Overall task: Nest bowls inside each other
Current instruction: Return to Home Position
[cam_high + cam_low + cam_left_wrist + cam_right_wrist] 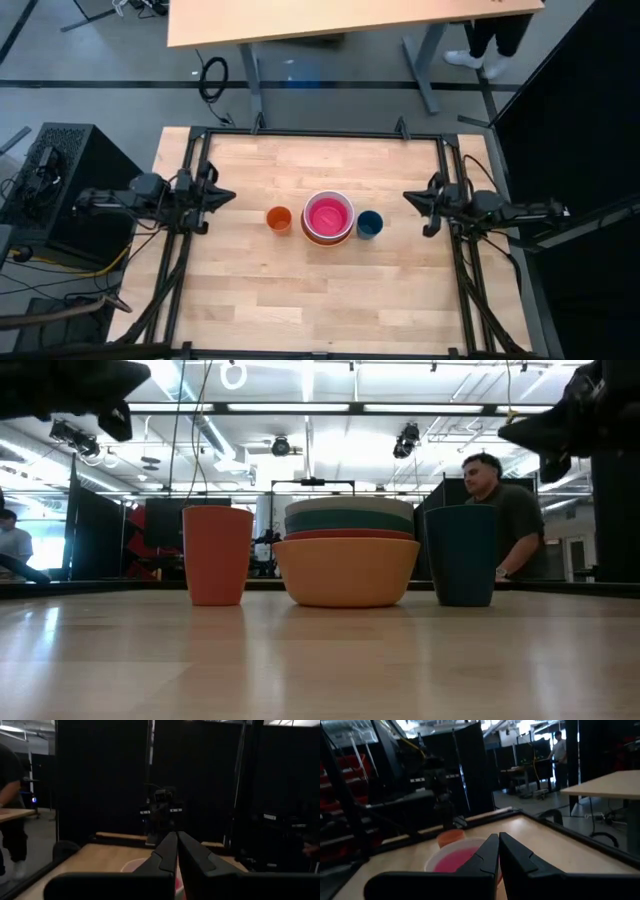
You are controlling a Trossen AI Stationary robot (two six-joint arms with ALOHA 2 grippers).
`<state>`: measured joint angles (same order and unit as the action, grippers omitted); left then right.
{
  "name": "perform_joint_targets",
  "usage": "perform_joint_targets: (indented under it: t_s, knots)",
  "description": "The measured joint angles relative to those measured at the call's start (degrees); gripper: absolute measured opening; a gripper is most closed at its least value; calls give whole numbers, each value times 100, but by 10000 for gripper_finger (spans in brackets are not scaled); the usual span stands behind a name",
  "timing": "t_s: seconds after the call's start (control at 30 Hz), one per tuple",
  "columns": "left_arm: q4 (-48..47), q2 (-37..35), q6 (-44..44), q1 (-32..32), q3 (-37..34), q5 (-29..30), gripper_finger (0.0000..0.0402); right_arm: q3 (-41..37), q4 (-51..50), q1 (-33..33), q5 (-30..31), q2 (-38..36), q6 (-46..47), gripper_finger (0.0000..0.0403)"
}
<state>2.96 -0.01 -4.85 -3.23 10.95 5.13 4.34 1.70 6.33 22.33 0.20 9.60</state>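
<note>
**Entry: nested bowls, closing stage**

- **Bowl stack** [328, 217]: stands mid-table [300, 300] and is the reference for everything below. All five bowls sit one inside another.
- **Pink bowl** [328, 213]: innermost, its inside open to the overhead camera.
- **Orange-yellow bowl** [346, 572]: outermost, resting on the wood. Above its rim the low view shows bands of the red bowl [345, 535], teal bowl [350, 520] and white bowl [350, 506].
- **Orange cup** [279, 218]: upright, just beside the stack on the left arm's side, not touching.
- **Dark blue cup** [369, 223]: upright, just beside the stack on the right arm's side, not touching.
- **Left gripper** [222, 196]: well apart from the stack beyond the orange cup, raised, fingers pressed together on nothing.
- **Right gripper** [410, 198]: well apart from the stack beyond the blue cup, raised, fingers likewise together and empty.

**Step, as judged:** the nesting looks complete, and the arms are parking. What remains calls only for each arm to settle clear of its neighbouring cup, with no further grasp.

**View differences:**
- The high view shows the pink interior and both gaps between cups and stack.
- The low view alone shows the layered rims, hides the pink bowl, and shows a person [500, 510] in the room behind the blue cup.
- The right wrist view takes in the pink bowl and orange cup past its fingers.
- The left wrist view shows almost none of the stack.
</note>
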Motion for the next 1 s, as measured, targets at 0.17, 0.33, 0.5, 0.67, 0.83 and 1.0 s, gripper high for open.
perform_joint_targets:
  t_s: [0.17, 0.33, 0.5, 0.67, 0.83, 1.0]
  knots:
    - [112, 0, 7, -2, -254, -27, 0, -307, 206, 0, -89, 1, 80, 0]
    - [284, 0, -1, -2, -448, -1, 0, -376, 202, 0, -142, 79, 209, 0]
    - [335, 0, -65, 0, -691, 15, 0, -378, 189, 0, -154, 112, 188, 0]
    - [266, 0, -147, 0, -859, 33, 0, -380, 187, 0, -204, 356, 23, 0]
    - [139, 0, -140, 0, -929, 58, 0, -382, 179, -1, -258, 661, -95, 0]
    - [13, 0, -133, 0, -999, 83, 0, -384, 172, -2, -311, 965, -213, 0]
